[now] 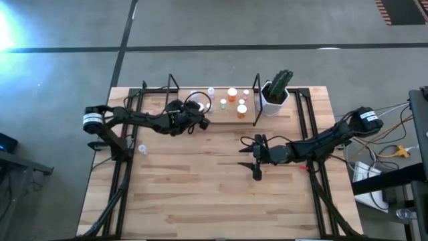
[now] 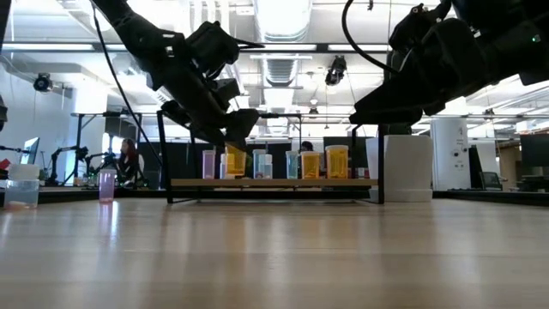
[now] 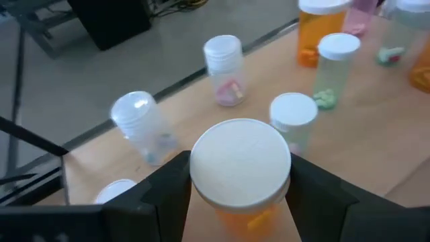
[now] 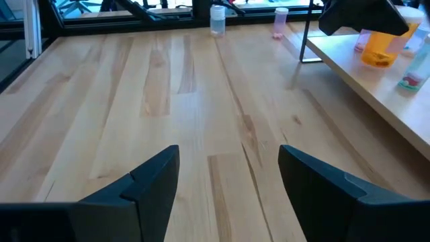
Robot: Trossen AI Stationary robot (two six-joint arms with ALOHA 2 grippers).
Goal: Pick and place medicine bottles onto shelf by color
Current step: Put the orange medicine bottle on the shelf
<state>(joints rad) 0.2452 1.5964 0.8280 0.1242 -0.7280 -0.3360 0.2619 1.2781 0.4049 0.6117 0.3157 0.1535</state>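
Jaws of the left gripper (image 3: 240,195) clamp an orange bottle (image 3: 242,178) with a white cap, held over the shelf (image 1: 224,115) at upper centre of the high view; the left arm reaches in from the frame's left, elbow bent. Other bottles (image 1: 232,94) stand on the shelf board. Right gripper (image 4: 228,181) hangs over bare bench (image 1: 200,181) at centre right, jaws wide and empty, arm stretched low from the right edge.

Left end effector (image 3: 240,195) clamped, right end effector (image 4: 228,181) agape
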